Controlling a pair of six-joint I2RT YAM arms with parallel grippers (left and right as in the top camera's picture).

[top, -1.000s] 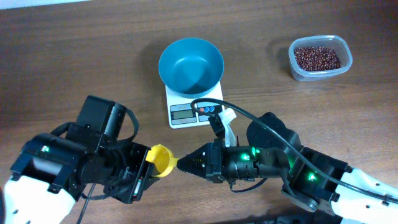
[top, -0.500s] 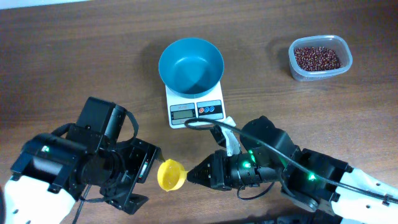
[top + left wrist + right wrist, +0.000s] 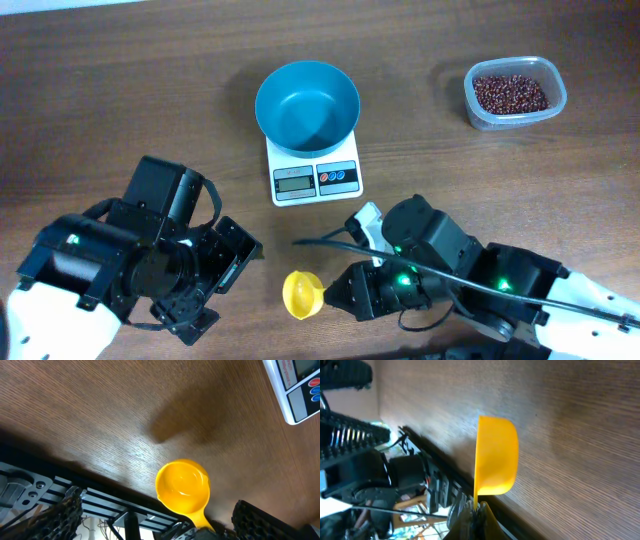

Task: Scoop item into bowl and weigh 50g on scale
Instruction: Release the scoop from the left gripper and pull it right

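L gripper (image 3: pixel 228 282) hovers near-left above the wooden table (image 3: pixel 100 100), fingers spread wide w/ nothing btwn them. In the left wrist view its two dark fingers frame the bottom corners, and the yellow scoop (image 3: pixel 303 294) shows in the gap, not touching either one.

R gripper (image 3: pixel 333 296) is near-centre, pointing left, fingers pressed together on the scoop's handle. Scoop cup sticks out to the left of the fingertips, just right of the L gripper but apart from it. Right wrist view shows the cup edge-on w/ the thin handle running down into the pinched tips. Left wrist view looks into the cup: only yellow plastic visible inside. Whether the cup touches the table can't be told.

Bowl (image 3: pixel 307 105), teal, stands on the scale (image 3: pixel 315 178) at far-centre, overhanging the platform on the far side and both flanks; display & red/blue buttons on the scale's near edge stay uncovered. Readout too small to read.

Beans (image 3: pixel 510 92) lie in a clear tub (image 3: pixel 480 118) at far-right, well apart from the bowl, scale and both grippers.
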